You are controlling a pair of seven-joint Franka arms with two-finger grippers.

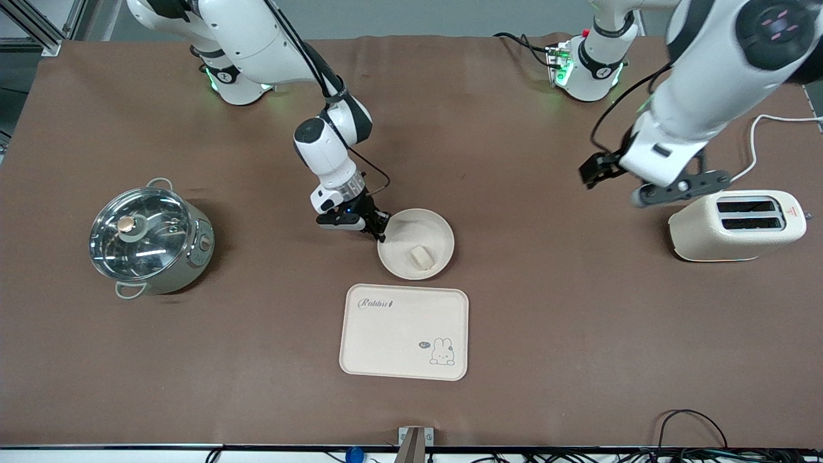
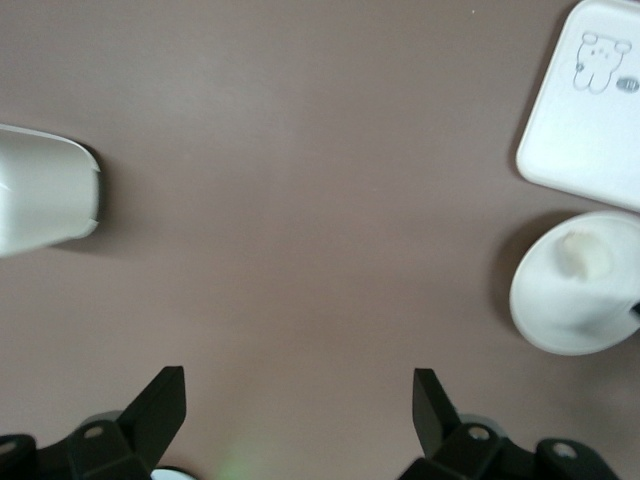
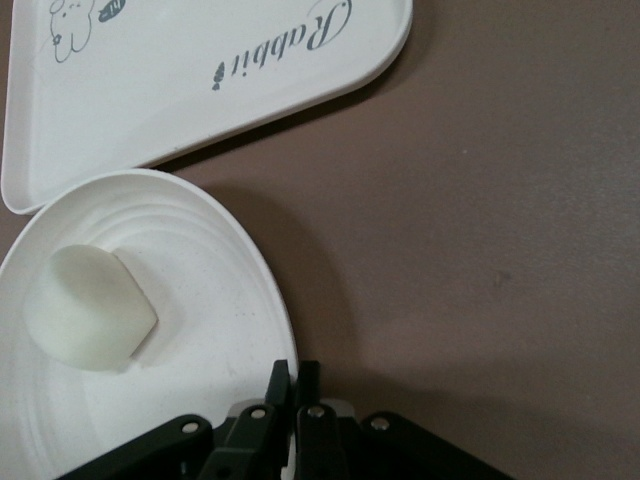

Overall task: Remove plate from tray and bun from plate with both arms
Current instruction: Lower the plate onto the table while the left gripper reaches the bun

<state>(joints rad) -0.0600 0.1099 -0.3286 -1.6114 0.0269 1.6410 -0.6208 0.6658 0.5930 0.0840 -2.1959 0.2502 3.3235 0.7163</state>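
I have the right tool [image 1: 380, 233] down at the plate [image 1: 421, 226], fingers pinched tight on its rim at about the ten o'clock edge as the front view shows it. The right wrist view confirms it: the two black fingers [image 3: 283, 385] are closed together with the plate's [image 3: 200, 270] raised rim caught between them. The plate still rests on the brown surface [image 1: 546, 321]. The bun [image 1: 421, 257] sits inside the plate, down toward its five o'clock part, the part nearest the front camera; in the right wrist view the bun [image 3: 92, 312] lies well clear of the fingers.

Just nearer the front camera than the plate lies the rectangular rabbit tray [image 1: 366, 350], flat on the surface, close to the plate's rim; I cannot tell from here whether they touch.

My left tool [image 1: 636, 183] hangs in the air over bare surface beside the toaster [image 1: 701, 241], holding nothing. In the left wrist view its fingers [image 2: 165, 400] stand wide apart, with only brown surface between them.

Toward the right arm's end of the surface stands the steel pot [image 1: 186, 263] with its glass lid [image 1: 138, 228] on, well apart from the plate.
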